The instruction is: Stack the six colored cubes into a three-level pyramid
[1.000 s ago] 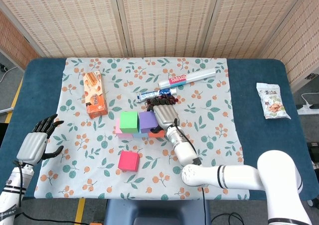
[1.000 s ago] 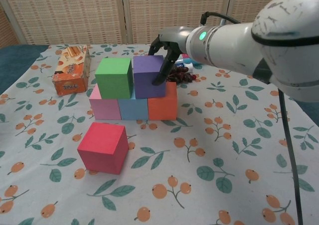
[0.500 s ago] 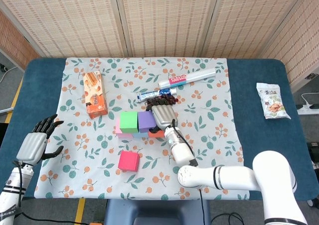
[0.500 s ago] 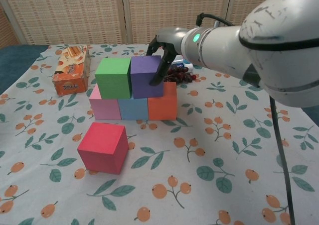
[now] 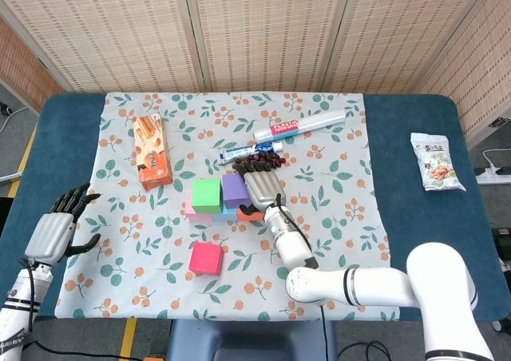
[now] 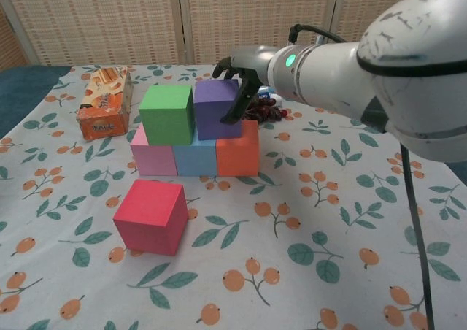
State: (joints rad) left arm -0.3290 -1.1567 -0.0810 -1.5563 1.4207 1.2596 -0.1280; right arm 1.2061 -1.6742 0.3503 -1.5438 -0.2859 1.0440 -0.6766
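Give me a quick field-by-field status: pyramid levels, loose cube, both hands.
bottom level: pink cube, blue cube, orange cube in a row
second level: green cube, purple cube
top level: not placed
loose cube: red cube, on the cloth in front of the stack
right hand: at the purple cube's right side, fingers against it
left hand: open, at the table's left edge
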